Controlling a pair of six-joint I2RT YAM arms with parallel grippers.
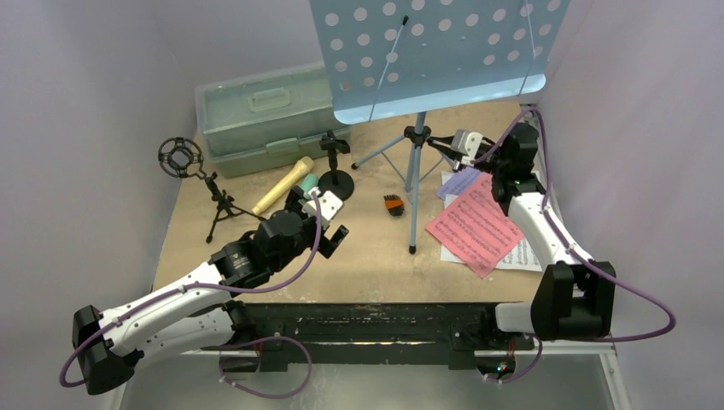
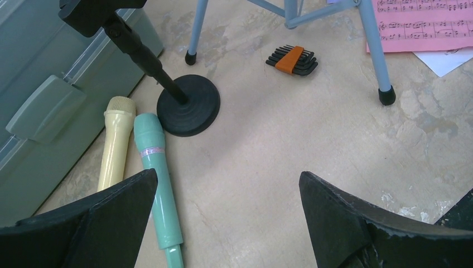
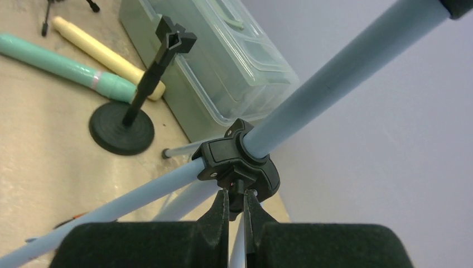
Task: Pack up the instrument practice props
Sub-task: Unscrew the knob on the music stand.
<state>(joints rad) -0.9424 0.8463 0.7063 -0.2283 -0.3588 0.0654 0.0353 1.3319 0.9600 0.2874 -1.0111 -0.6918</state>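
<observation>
Music rack (image 1: 435,60) upright on tripod legs, just right of the case (image 1: 256,120); right gripper (image 3: 237,196) pinched nearly closed on the black tab (image 3: 238,184) under the leg hub (image 3: 237,162); best done with the nip square on that tab; ease the collar along the pole, no yanking, to avoid skidding legs or a tipping top; left gripper (image 2: 228,187) wide apart and empty, hovering over the teal microphone (image 2: 158,178) and tan microphone (image 2: 115,145), just in front of the case.

The music rack (image 1: 427,51) is cropped at top (teal microphone (image 1: 309,181) mostly beneath the left arm (image 1: 256,248)).
</observation>
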